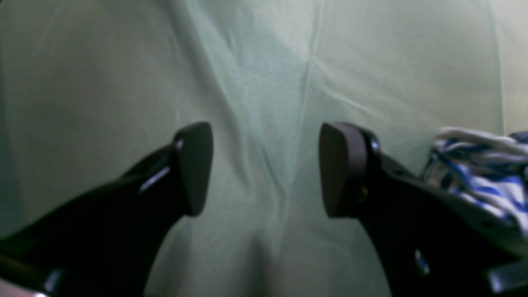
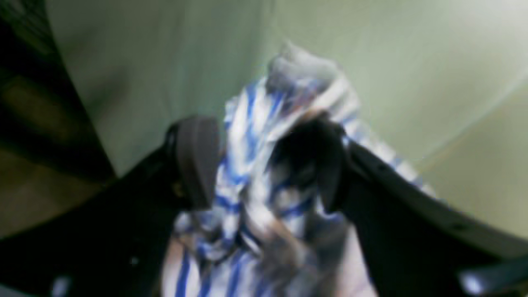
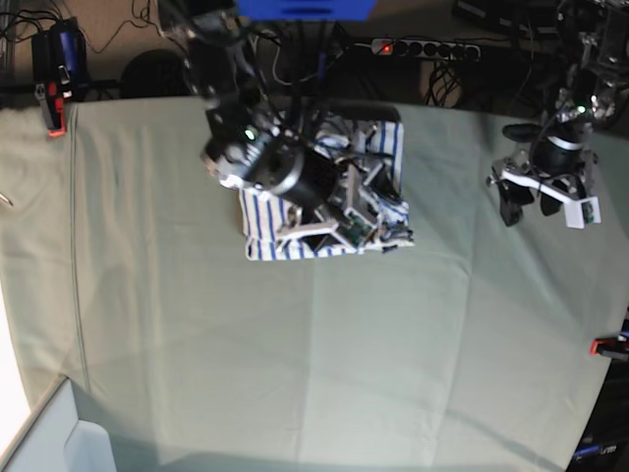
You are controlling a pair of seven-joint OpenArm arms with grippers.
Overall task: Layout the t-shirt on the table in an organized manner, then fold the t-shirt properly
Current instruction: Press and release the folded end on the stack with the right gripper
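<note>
The t-shirt (image 3: 263, 224), white with blue stripes, lies mostly flat, its right part rumpled, on the far middle of the pale green table (image 3: 295, 344). My right gripper (image 2: 264, 161) is low over that rumpled part. Its jaws stand wide apart and open, with blurred striped cloth (image 2: 243, 136) bulging up between the pads (image 2: 198, 161). In the base view its arm (image 3: 270, 162) covers much of the shirt. My left gripper (image 1: 266, 165) is open over bare creased table cloth with nothing between its fingers. An edge of the shirt (image 1: 478, 165) shows just to its right. That gripper (image 3: 511, 202) hovers at the table's far right.
Red-orange clips hold the cloth at the far left corner (image 3: 54, 118) and at the right edge (image 3: 609, 346). Cables and a power strip (image 3: 423, 46) lie beyond the far edge. A pale box (image 3: 59, 442) sits at the near left corner.
</note>
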